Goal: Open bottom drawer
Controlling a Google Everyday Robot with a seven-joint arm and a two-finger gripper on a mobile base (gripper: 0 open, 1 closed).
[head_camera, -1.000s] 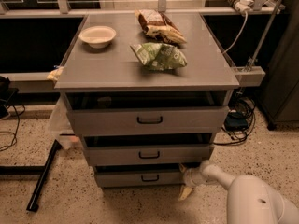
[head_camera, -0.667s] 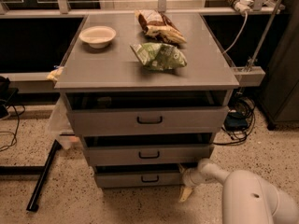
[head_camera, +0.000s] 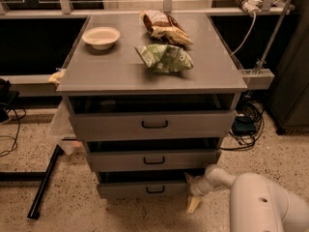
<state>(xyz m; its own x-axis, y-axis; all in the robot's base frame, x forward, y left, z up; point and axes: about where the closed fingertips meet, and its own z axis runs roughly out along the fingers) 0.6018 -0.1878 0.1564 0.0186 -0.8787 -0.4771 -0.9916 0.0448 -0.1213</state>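
Note:
The bottom drawer (head_camera: 140, 189) is the narrowest grey front, lowest of three, with a small black bar handle (head_camera: 155, 190); a dark gap shows above it. My gripper (head_camera: 191, 193) is at the drawer's right end, near the floor, on the white arm (head_camera: 256, 202) that comes in from the lower right. One pale finger (head_camera: 193, 205) points down beside the drawer's right corner. The mid-sized drawer (head_camera: 153, 160) and the widest top drawer (head_camera: 153, 124) sit above it.
On the grey cabinet top (head_camera: 96, 74) lie a white bowl (head_camera: 101, 36), a green bag (head_camera: 165, 58) and a brown bag (head_camera: 164, 27). A black bar (head_camera: 43, 185) lies on the speckled floor at the left. Cables (head_camera: 246, 124) lie at the right.
The arm has shifted slightly left, bringing the gripper closer against the bottom drawer's right end. The bottom drawer is slightly further out; the other two drawers look the same.

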